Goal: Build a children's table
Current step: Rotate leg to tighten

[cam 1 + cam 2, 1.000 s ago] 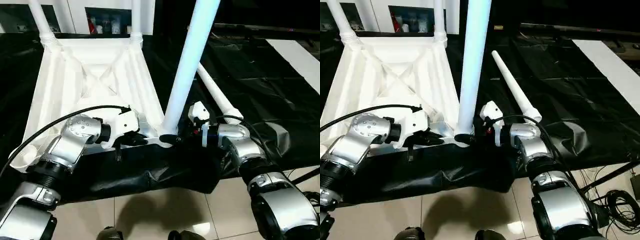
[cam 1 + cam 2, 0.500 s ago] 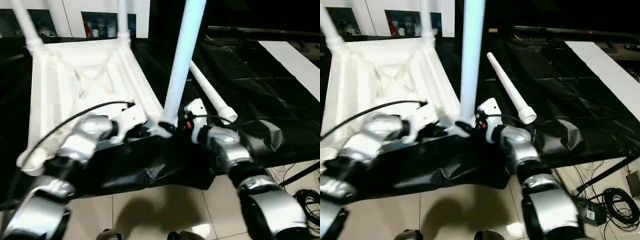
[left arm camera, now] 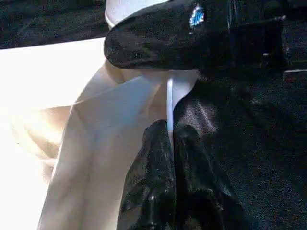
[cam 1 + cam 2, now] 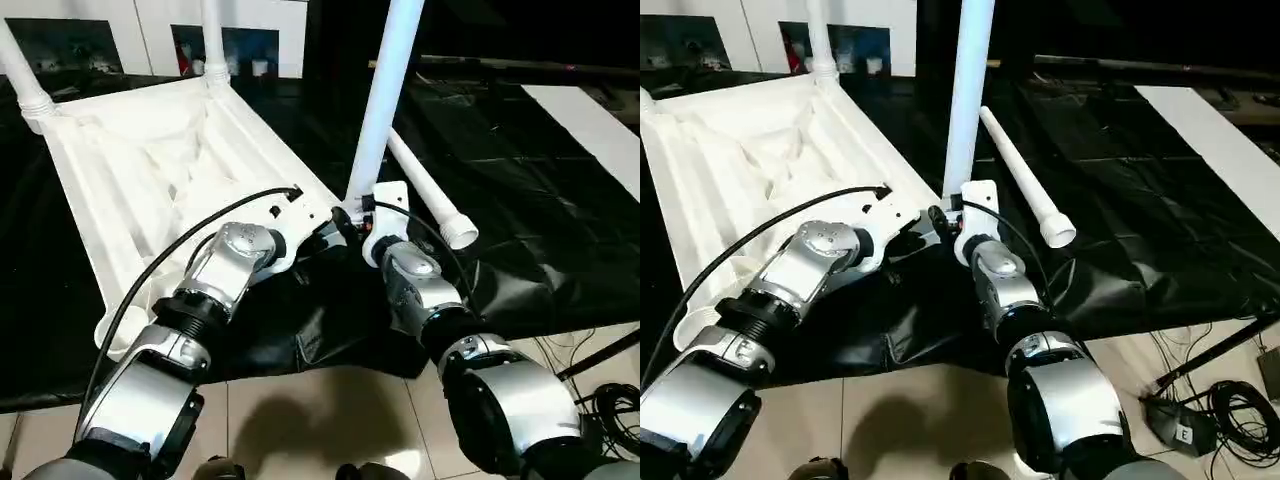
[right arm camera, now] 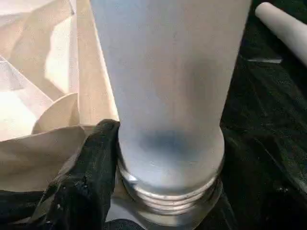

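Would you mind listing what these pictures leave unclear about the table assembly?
- Near leg: its top is cut off by the head views' upper edge.
- Right gripper: its far finger is behind that leg in its wrist view.
- Left gripper: the thin white edge it pinches is dark and close; which part cannot be told.
- Loose leg: its near end is cut off by the right wrist view's edge.

I find no lettering, label, brand mark, number or sign that I can read on anything in front of me, except one letter. A small pale tag sits on a dark box [image 4: 1182, 433] on the floor among cables, and a dark letter E is printed on it.
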Robot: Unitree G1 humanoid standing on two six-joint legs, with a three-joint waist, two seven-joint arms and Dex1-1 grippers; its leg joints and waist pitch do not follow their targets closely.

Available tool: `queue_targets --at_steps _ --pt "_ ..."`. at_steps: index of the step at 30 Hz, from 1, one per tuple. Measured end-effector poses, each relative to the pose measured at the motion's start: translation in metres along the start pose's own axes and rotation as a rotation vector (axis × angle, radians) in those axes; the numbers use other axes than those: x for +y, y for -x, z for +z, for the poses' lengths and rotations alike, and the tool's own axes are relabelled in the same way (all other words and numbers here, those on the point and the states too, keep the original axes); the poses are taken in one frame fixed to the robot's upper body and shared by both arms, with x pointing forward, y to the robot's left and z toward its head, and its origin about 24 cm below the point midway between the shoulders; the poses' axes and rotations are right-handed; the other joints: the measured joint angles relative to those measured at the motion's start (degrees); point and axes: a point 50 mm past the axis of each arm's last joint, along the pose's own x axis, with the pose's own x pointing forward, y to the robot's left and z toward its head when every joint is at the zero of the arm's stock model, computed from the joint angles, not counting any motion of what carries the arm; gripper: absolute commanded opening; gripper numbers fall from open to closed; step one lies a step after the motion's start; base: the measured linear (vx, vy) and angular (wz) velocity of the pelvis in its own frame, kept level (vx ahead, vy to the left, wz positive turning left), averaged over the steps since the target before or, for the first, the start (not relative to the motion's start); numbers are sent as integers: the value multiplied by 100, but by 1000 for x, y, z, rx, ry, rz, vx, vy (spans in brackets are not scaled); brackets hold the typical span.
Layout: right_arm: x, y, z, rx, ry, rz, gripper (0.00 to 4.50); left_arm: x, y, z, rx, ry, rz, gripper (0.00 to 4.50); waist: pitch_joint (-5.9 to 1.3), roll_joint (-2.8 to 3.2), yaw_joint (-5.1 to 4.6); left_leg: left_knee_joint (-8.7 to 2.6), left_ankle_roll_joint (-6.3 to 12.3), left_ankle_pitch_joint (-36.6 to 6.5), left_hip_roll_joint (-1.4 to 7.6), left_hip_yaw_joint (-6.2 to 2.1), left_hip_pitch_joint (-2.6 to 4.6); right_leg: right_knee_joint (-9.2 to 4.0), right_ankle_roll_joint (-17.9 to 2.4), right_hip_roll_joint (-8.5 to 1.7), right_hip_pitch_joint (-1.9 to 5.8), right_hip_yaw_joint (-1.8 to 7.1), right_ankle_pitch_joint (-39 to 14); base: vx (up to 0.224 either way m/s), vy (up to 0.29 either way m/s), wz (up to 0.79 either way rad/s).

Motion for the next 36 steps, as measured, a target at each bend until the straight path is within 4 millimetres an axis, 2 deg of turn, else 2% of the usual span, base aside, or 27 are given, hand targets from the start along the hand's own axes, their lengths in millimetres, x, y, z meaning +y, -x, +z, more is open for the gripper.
queue_targets --at_steps 6,12,18,22,24,30,31,36 --pt "2 3 -1 -29 17 119 388 8 10 -6 -2 -28 16 0 3 5 -73 -18 -1 0 7 -5 -3 1 4 5 -19 -13 22 0 0 0" --pt "-12 14 1 -1 144 329 445 13 24 -13 -14 -86 -34 0 3 18 -113 -22 -1 1 12 -5 -5 0 -25 11 -23 -15 39 0 0 0" --pt "-28 29 6 49 248 578 445 14 48 -27 -32 -155 -177 0 2 21 -95 -9 1 2 16 3 -13 -3 -33 12 -29 -12 31 0 0 0" --pt "-32 36 13 58 277 707 445 7 60 -33 -53 -191 -313 0 2 21 -4 12 2 2 19 8 -16 -2 -50 10 -22 -11 20 0 0 0" --pt "-28 37 12 72 288 772 445 4 61 -32 -60 -196 -349 0 2 21 48 26 4 2 20 19 -20 -2 -55 2 -17 -8 18 0 0 0" --pt "-24 38 8 100 304 829 445 1 61 -31 -59 -210 -367 0 2 19 102 36 8 1 23 28 -24 2 -55 -3 -19 -6 17 0 0 0" --pt "-24 39 8 105 307 831 419 2 61 -31 -58 -210 -366 0 2 19 103 36 7 1 24 27 -24 3 -55 -1 -20 -7 17 0 0 0" --pt "-24 40 5 118 299 848 394 2 63 -32 -60 -213 -365 0 2 19 100 34 8 2 26 27 -24 3 -54 0 -21 -7 17 0 0 0"
